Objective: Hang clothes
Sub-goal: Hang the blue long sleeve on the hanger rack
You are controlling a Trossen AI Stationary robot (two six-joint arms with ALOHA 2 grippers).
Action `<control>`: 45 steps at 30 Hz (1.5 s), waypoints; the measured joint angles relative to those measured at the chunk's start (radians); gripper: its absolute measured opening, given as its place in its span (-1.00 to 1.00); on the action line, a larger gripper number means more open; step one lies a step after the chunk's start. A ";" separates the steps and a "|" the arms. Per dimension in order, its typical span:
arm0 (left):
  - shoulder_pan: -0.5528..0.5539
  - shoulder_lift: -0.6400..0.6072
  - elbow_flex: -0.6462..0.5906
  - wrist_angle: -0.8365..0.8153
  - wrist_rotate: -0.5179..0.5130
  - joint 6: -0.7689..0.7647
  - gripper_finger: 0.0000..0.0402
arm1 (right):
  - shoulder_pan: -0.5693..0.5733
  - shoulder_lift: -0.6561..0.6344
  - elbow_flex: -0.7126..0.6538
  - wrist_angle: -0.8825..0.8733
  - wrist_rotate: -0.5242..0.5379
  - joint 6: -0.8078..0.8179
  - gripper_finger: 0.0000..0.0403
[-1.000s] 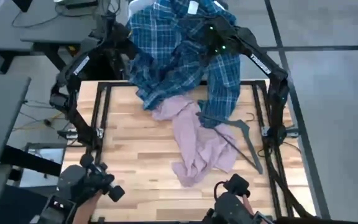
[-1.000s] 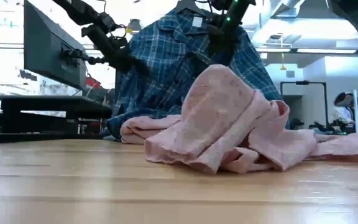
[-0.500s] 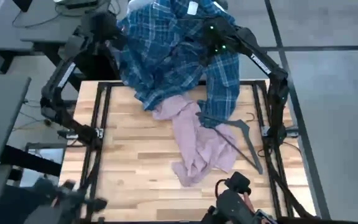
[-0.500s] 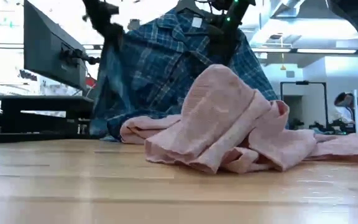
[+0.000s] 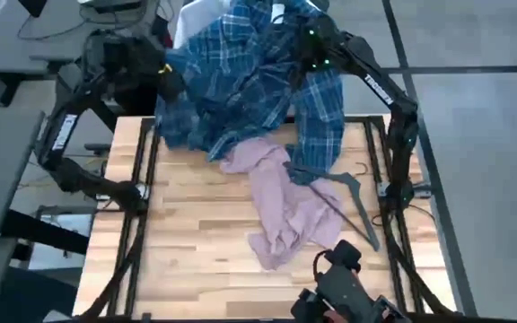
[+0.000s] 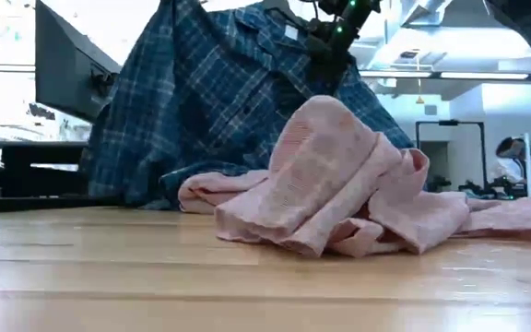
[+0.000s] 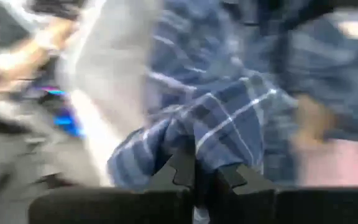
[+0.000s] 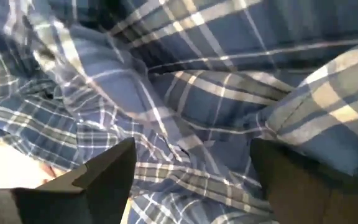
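The blue-and-white plaid shirt [image 5: 249, 85] stands raised over the table's far edge, collar uppermost [image 6: 289, 32]; what bears it there I cannot see. My left gripper [image 5: 169, 82] is shut on the shirt's left side, high at the far left corner. My right gripper [image 5: 308, 45] is open by the collar, with plaid cloth [image 8: 185, 124] spread before its fingers. The pink shirt [image 5: 281, 206] lies crumpled on the table's middle, its far end under the plaid hem. Something white [image 5: 189, 18] shows behind the plaid shirt. My left gripper pinches a bunched fold of the plaid shirt's left side [image 7: 194, 134] between its two fingers [image 7: 182, 171]. The cloth is lifted clear there and spreads slanting from the hold toward the collar. My right gripper: I cannot tell whether its open fingers touch the plaid cloth.
A dark hanger [image 5: 348, 202] lies on the table right of the pink shirt. Black frame rails [image 5: 142, 179] run along the table's left and right sides. A monitor on a desk [image 6: 72, 74] stands beyond the far left. Bare wood lies at the near left [image 5: 178, 251].
My left gripper has risen and swung toward the table's left edge, closing on the plaid shirt. The plaid shirt's left side has been lifted with it and spread out leftward, while the collar and right side stayed put. The pink shirt has not moved.
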 joint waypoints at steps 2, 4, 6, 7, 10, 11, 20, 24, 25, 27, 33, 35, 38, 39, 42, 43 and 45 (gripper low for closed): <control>-0.005 0.018 -0.059 -0.002 -0.007 -0.001 -1.00 | 0.000 0.000 0.000 0.000 0.000 0.000 0.50; -0.004 0.041 -0.132 -0.002 -0.042 -0.005 -1.00 | 0.000 0.000 0.000 -0.006 -0.002 0.000 0.50; -0.004 0.064 -0.206 0.006 -0.068 -0.010 -1.00 | 0.000 0.000 0.000 -0.011 -0.002 0.000 0.50; -0.004 0.075 -0.243 0.017 -0.069 -0.012 -1.00 | 0.000 0.000 0.000 -0.012 -0.002 0.000 0.50; -0.006 0.106 -0.355 0.057 -0.071 -0.014 -1.00 | 0.000 0.000 0.000 -0.012 -0.002 0.000 0.50; -0.006 0.118 -0.389 0.067 -0.072 -0.015 -1.00 | 0.000 0.000 0.000 -0.012 -0.002 0.000 0.50; -0.005 0.138 -0.363 0.049 -0.080 -0.029 -0.98 | 0.000 0.000 0.000 -0.001 -0.002 -0.001 0.50; 0.010 0.125 -0.265 0.047 -0.080 0.002 -0.82 | 0.000 0.000 0.000 0.007 -0.023 0.000 0.50; 0.016 0.125 -0.243 0.046 -0.080 0.002 -0.77 | 0.000 0.000 0.000 0.018 -0.045 0.001 0.50; 0.031 0.126 -0.198 0.040 -0.081 0.006 -0.66 | 0.000 0.000 0.000 0.048 -0.094 0.007 0.50; 0.099 0.125 -0.068 -0.036 -0.041 0.026 -0.45 | 0.026 0.000 0.000 0.132 -0.178 0.007 0.50; 0.132 0.125 -0.040 -0.051 0.002 0.027 -0.40 | 0.040 0.000 0.000 0.148 -0.183 0.008 0.50; 0.192 0.113 -0.018 -0.036 0.026 0.044 -0.33 | 0.063 0.001 0.000 0.201 -0.199 0.009 0.50; 0.212 0.111 -0.014 -0.023 0.028 0.048 -0.32 | 0.072 0.004 0.000 0.233 -0.206 0.013 0.50; 0.261 0.109 -0.010 0.026 0.029 0.065 -0.30 | 0.100 0.034 0.002 0.360 -0.206 0.041 0.50; 0.274 0.109 -0.010 0.032 0.029 0.071 -0.30 | 0.108 0.052 0.002 0.395 -0.208 0.057 0.50; 0.293 0.111 -0.010 0.033 0.034 0.094 -0.30 | 0.128 0.092 0.001 0.449 -0.208 0.076 0.50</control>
